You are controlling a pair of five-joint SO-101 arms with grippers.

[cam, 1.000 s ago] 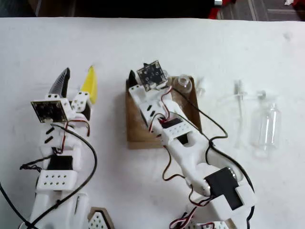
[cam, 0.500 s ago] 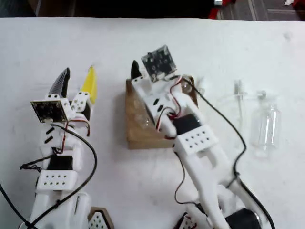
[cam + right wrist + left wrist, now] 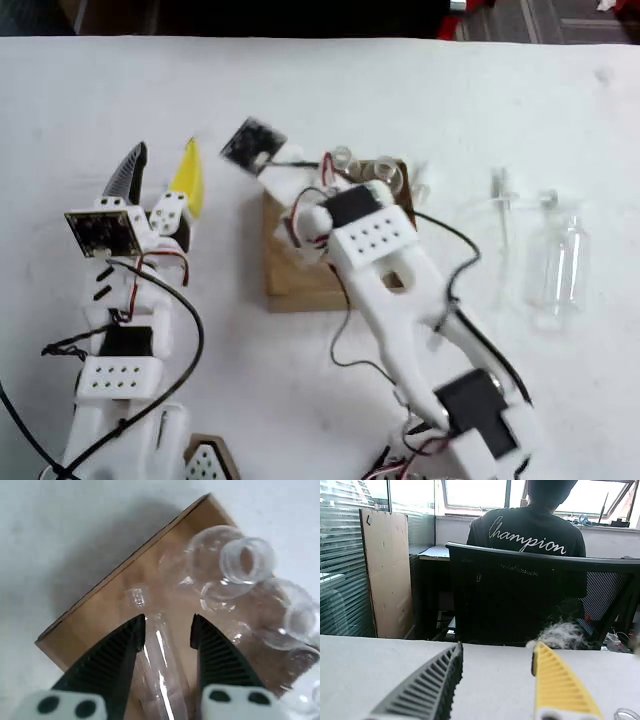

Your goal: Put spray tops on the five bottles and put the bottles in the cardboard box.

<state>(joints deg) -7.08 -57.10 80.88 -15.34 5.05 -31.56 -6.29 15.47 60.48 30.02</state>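
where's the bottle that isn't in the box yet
In the high view the clear bottle lies on the table to the right of the cardboard box, next to loose spray tops.

A white table (image 3: 500, 90) is stretching left to right across the scene, meeting a dark floor (image 3: 250, 18) along its far edge. Beyond that edge a black mesh office chair (image 3: 520, 600) is standing. A flat brown board (image 3: 387, 575) is leaning upright beside slatted blinds (image 3: 340, 555), with bright windows (image 3: 475, 492) glowing farther back.
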